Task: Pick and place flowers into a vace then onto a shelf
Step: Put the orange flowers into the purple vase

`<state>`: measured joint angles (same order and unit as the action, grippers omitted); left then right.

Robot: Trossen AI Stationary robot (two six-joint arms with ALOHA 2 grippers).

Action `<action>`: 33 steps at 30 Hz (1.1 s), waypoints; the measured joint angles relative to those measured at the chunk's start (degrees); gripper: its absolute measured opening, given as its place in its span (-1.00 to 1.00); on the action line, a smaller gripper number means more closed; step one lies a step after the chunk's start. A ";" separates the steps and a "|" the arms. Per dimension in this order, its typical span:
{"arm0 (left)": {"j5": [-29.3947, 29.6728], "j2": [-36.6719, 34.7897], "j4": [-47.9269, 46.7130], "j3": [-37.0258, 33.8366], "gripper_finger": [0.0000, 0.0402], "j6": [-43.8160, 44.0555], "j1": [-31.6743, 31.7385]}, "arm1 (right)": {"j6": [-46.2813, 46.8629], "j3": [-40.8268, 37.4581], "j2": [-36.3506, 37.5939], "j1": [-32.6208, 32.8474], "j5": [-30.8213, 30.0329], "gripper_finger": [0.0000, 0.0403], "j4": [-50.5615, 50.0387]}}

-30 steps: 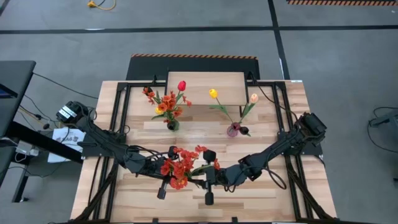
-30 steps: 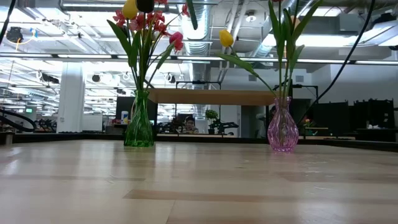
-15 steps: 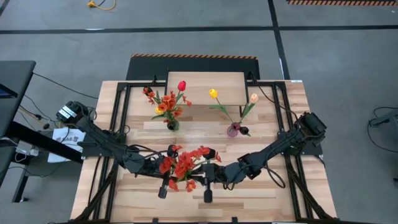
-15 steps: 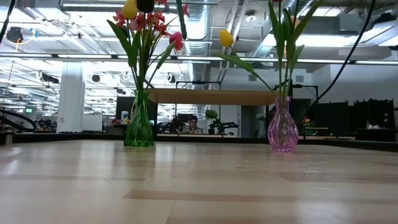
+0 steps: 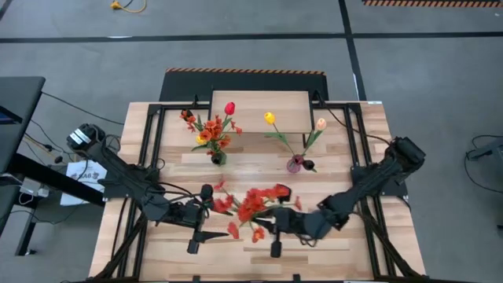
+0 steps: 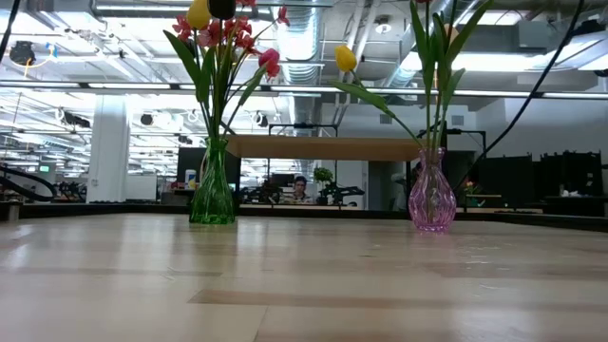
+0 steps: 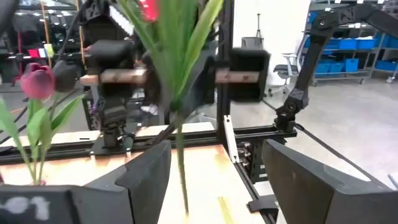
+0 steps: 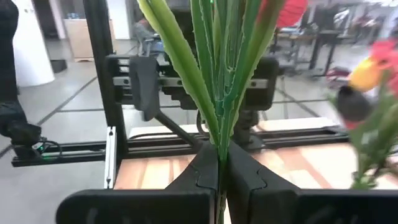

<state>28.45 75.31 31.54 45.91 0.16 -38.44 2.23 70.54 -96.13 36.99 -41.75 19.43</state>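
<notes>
High view: two arms reaching in over the slatted table (image 5: 346,169), meeting at its near middle. Held there, a red-orange flower spray (image 5: 255,206), lying across between the two grippers, on the near side of the pink vase (image 5: 295,163) and well apart from it. Right gripper (image 5: 277,228) pressed together on the spray's stems; left gripper (image 5: 201,222) spread, just beside the blossoms, gripping nothing. Green vase (image 5: 218,157) to the left of the pink vase, carrying a red tulip and orange blossoms; pink vase carrying yellow and cream tulips. Shelf (image 5: 259,110) behind both vases at the far edge, bare on top.

Low view: green vase (image 6: 213,185) left of the pink vase (image 6: 431,193), both upright on the table (image 6: 304,285), stems rising out of frame. Shelf (image 6: 328,146) spanning behind and between them. No gripper visible at this height. Beyond the shelf, a person (image 6: 300,189) seated far back in the room.

Left wrist view: two dark fingers (image 7: 146,177) standing wide apart, nothing between them. Ahead, the held green stem and leaves (image 7: 179,74) hanging in front of the other arm's gripper. A maroon tulip (image 7: 37,81) off to one side.

Right wrist view: fingers (image 8: 202,171) closed tight, pinching a bundle of green stems and long leaves (image 8: 217,68) rising straight up from the tips. Opposite arm's open gripper (image 8: 205,78) behind the stems. Blurred yellow and red blooms (image 8: 373,71) at one edge.
</notes>
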 joint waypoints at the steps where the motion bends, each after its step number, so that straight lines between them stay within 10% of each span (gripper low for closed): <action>1: 0.31 -0.52 -0.74 0.00 0.22 0.15 -0.22 | -0.63 0.00 0.81 1.07 -1.82 -1.00 -0.38; 17: 0.52 -2.12 -4.37 0.00 0.22 0.28 -1.40 | -8.10 0.00 9.40 20.04 -47.80 -0.99 -0.92; 26: 0.85 -2.12 -4.12 0.00 0.22 0.59 -0.68 | -13.20 0.00 14.01 20.92 -48.25 -0.99 -3.91; 33: 0.87 -2.65 -3.67 0.00 0.22 -0.28 -0.68 | -10.58 0.02 27.24 19.02 -42.17 -1.00 -24.67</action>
<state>29.32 72.66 27.88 45.91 -0.11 -39.11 -8.35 70.57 -68.89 56.01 -83.91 -5.24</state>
